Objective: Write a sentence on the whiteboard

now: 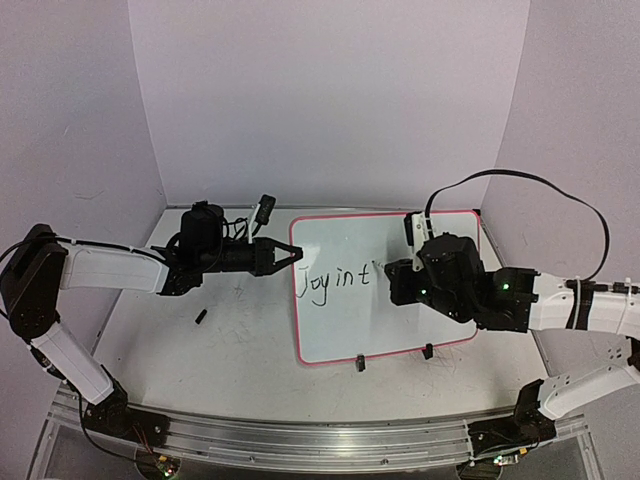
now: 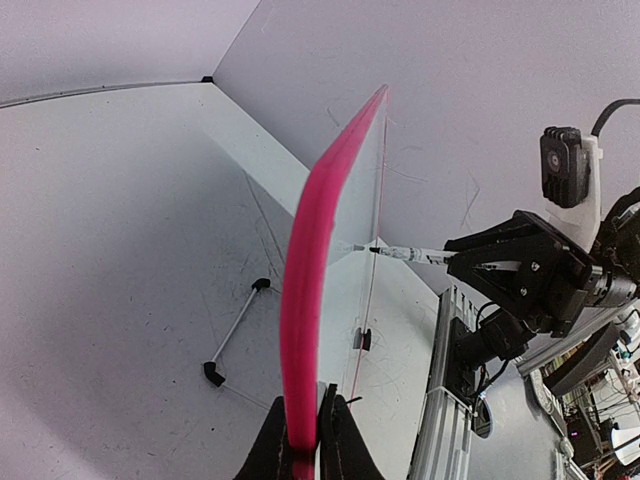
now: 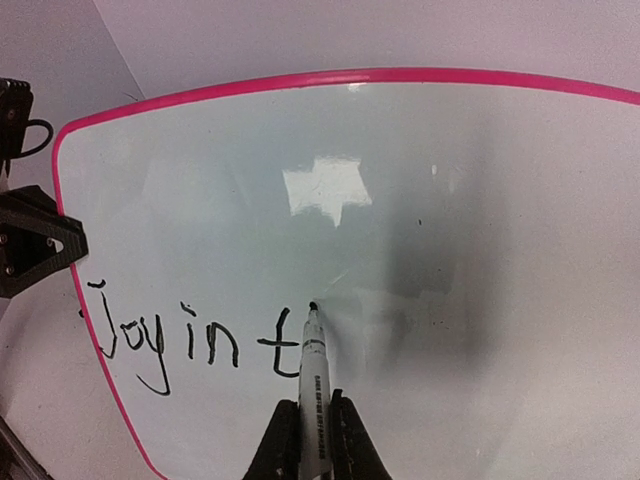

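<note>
The left tool (image 2: 306, 430) clamps the whiteboard (image 1: 345, 325) at its 9 o'clock edge. The right tool (image 3: 314, 428) grips a marker (image 3: 313, 365), its tip touching the board.

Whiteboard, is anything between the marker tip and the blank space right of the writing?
Nothing visible does. The marker, held in the right fingers, has its tip at the whiteboard just after the "t", and the surface to its right is bare.

Likely a lab, bare white walls (image 1: 330, 100), aluminium mounting rail (image 1: 300, 445) (loose cable (image 1: 520, 173))
</note>
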Controlling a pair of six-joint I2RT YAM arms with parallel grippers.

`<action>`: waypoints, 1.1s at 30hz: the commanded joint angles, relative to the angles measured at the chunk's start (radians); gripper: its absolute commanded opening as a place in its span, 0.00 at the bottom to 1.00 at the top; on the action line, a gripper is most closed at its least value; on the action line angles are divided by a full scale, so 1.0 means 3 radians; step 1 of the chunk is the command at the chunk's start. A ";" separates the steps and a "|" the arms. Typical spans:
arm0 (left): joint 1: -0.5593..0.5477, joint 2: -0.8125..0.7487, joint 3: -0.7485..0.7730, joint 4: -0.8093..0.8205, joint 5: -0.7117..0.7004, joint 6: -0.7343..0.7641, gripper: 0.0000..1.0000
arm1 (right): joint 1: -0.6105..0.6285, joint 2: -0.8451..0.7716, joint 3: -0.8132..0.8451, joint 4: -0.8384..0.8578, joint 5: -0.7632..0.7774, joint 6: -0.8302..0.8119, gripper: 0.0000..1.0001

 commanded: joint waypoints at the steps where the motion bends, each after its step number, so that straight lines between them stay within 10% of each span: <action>1: 0.0012 -0.0054 0.0031 -0.0018 -0.0232 0.0058 0.00 | 0.0001 0.0045 0.0038 0.0013 0.0099 0.0036 0.00; 33: 0.0012 -0.0055 0.0016 -0.0018 -0.0232 0.0061 0.00 | 0.0011 0.0041 -0.0135 -0.0281 -0.0090 0.0224 0.00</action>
